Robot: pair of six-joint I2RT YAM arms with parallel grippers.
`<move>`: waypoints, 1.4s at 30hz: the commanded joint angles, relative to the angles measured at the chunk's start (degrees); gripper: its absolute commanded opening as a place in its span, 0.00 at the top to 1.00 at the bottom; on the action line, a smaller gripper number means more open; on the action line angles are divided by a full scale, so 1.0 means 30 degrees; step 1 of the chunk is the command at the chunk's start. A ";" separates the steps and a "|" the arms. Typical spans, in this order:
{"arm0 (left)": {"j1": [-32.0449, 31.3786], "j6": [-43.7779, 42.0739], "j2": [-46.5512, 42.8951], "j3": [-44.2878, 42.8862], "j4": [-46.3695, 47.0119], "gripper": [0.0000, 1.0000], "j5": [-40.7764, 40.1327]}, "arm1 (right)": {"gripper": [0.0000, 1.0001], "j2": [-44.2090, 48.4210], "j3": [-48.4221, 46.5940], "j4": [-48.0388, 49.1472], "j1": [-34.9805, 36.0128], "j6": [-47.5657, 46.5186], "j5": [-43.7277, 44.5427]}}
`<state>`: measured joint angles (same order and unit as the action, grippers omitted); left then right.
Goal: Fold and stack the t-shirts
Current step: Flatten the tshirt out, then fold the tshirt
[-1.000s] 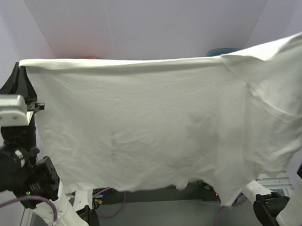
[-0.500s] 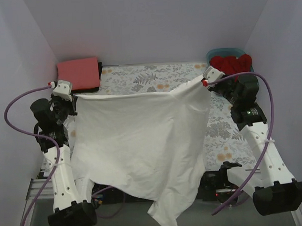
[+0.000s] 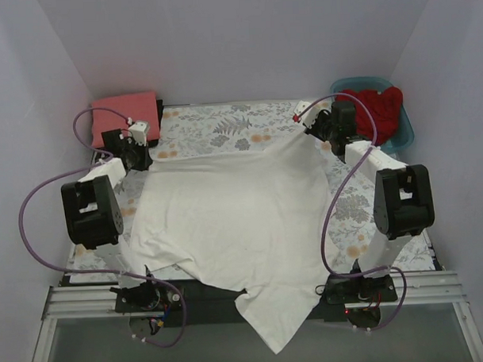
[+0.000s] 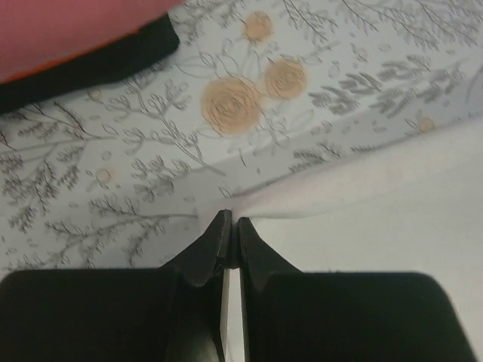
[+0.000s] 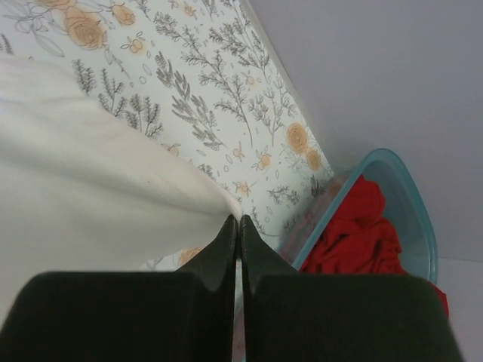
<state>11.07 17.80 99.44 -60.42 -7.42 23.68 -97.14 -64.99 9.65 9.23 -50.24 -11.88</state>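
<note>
The white t-shirt [image 3: 231, 213] lies spread over the floral table cloth, its near end hanging over the front edge. My left gripper [image 3: 148, 156] is shut on its far left corner [image 4: 249, 205], low over the cloth. My right gripper [image 3: 313, 136] is shut on its far right corner [image 5: 230, 205]. The coral-pink t-shirt [image 3: 127, 117] lies folded at the far left, also showing in the left wrist view [image 4: 68, 30]. The bright red t-shirt [image 3: 378, 109] lies bunched in the teal tub, also showing in the right wrist view [image 5: 358, 237].
The teal plastic tub [image 3: 406, 131] stands at the far right corner, its rim in the right wrist view [image 5: 411, 200]. The floral table cloth [image 3: 223, 122] covers the table. A dark mat [image 4: 98, 64] lies under the pink shirt. Walls close in on three sides.
Both arms swung forward and down, carrying the white shirt from held up in front of the camera to laid out flat on the table. Both grippers stayed shut on its corners.
</note>
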 commanded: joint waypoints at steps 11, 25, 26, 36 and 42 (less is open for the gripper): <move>-0.0028 0.0570 0.6050 -0.8011 0.0628 1.00 -0.0277 | 0.99 -0.4796 -0.6284 0.2116 -0.0090 -0.1272 0.1791; 0.0176 -0.3322 0.3245 -0.6786 -0.1597 1.00 0.0866 | 0.99 -0.0201 -0.4119 -0.1804 0.0056 -0.0451 0.0386; 0.0293 -0.3501 0.3038 -0.6522 -0.1686 1.00 0.0837 | 0.99 -0.0023 -0.4030 -0.2158 0.0115 -0.0451 0.0299; 0.0909 -0.5142 0.2186 -0.5465 -0.2565 1.00 0.1186 | 0.99 0.2495 -0.3181 -0.6905 0.1579 0.0105 0.0530; 0.1084 -0.5786 0.2040 -0.5231 -0.2566 1.00 0.1480 | 0.99 0.4018 -0.2478 -0.9157 0.2136 0.0661 0.0826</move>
<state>13.65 3.03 109.69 -77.17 -15.03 26.72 -89.21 -72.77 -13.08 15.53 -50.13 -10.04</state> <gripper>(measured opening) 0.030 0.023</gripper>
